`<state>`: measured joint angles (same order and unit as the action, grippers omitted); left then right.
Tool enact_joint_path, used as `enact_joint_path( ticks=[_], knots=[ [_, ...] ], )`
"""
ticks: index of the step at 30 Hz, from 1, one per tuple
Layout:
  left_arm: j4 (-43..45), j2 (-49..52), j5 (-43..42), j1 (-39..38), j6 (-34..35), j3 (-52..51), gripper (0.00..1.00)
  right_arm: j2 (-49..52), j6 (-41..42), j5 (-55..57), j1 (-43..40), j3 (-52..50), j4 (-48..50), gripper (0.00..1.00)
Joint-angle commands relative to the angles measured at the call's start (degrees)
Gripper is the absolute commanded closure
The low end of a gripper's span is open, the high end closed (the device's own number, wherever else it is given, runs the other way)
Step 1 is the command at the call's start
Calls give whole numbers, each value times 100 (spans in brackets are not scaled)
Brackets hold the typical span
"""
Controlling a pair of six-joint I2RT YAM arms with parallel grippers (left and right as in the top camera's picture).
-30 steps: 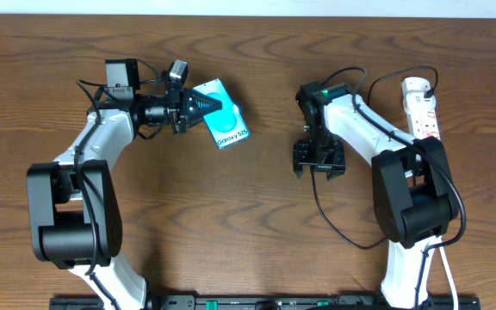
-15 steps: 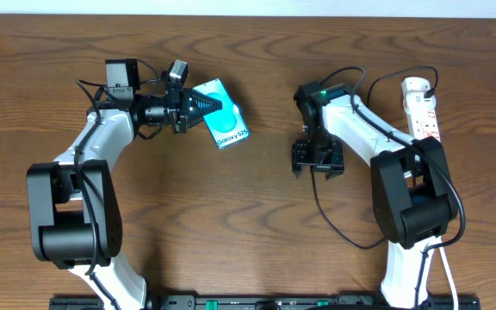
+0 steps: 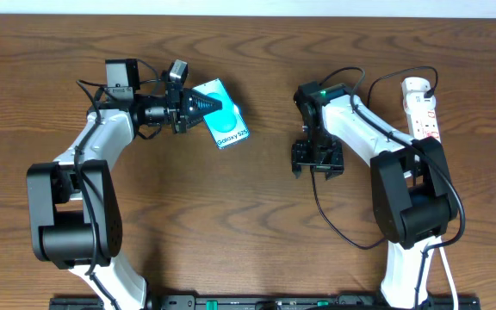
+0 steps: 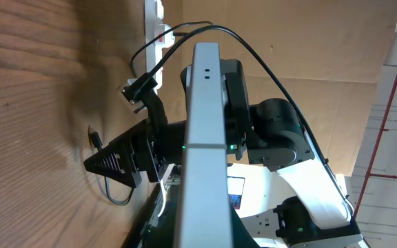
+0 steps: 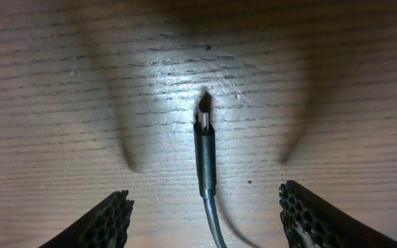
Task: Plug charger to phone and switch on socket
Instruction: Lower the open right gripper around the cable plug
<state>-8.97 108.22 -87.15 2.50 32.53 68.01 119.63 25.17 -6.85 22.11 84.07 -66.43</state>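
The phone [image 3: 226, 127], with a light-blue screen reading "Galaxy S25", is held up in the air above the table. My left gripper [image 3: 206, 107] is shut on its far-left end. In the left wrist view the phone [image 4: 205, 131] shows edge-on as a pale strip. My right gripper [image 3: 318, 161] is open and points down over the charger's black connector tip [image 5: 206, 153], which lies on the wood between the open fingers [image 5: 204, 198], untouched. The thin black charger cable [image 3: 317, 196] loops toward the front right. The white socket [image 3: 423, 107] lies at the far right.
A black camera [image 3: 120, 72] sits on my left gripper. The right arm's own black cables arch over the table near the socket. The right arm [image 4: 271, 131] and the socket [image 4: 154, 15] show in the left wrist view.
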Motion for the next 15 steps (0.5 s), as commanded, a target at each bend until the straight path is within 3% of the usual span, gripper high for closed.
enact_joint_path(
  ticks=[1, 15],
  knots=[
    [11, -63, -282, 15, -103, 35, 93, 50, 50, 33, 50, 46, -4, 31],
    [11, -63, -284, 15, -103, 35, 93, 52, 52, 74, 50, -105, 11, 32]
  ],
)
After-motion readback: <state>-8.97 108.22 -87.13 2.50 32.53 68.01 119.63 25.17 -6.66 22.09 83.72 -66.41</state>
